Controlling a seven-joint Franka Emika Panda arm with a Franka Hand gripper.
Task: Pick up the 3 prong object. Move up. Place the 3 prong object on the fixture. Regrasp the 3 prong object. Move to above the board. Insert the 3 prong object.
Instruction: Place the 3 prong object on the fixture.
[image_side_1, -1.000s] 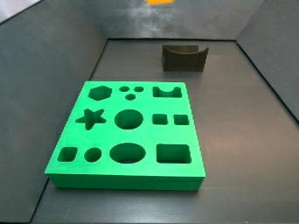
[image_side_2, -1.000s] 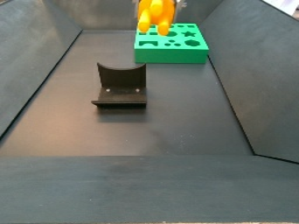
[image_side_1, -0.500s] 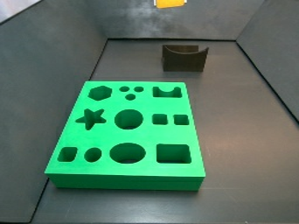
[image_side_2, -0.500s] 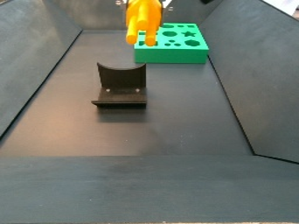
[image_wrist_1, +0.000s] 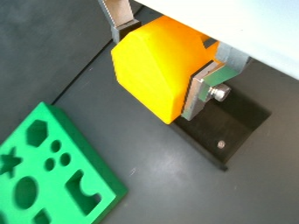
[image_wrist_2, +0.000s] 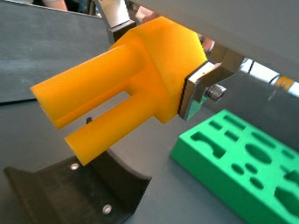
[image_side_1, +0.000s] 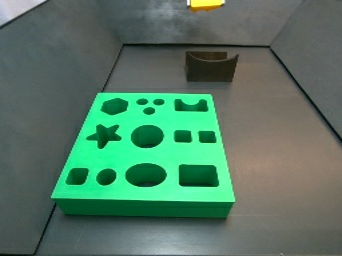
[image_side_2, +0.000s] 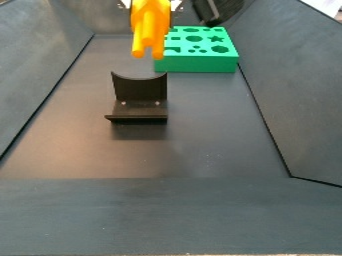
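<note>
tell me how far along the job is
Done: the orange piece is picked up and lifted; the tool is shut on it, and a side view shows it high in the air. In hand: it is being carried toward the fixture, whose notch is bare. Left: placing it there, regrasping, moving above the board and inserting; all the board's holes are open.

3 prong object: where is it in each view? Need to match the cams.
Wrist view: 3 prong object in the tool, centre frame.
Wrist view: centre, prongs over the fixture.
Side view: top edge.
Side view: top, above the fixture.
Shared landmark: the board.
</note>
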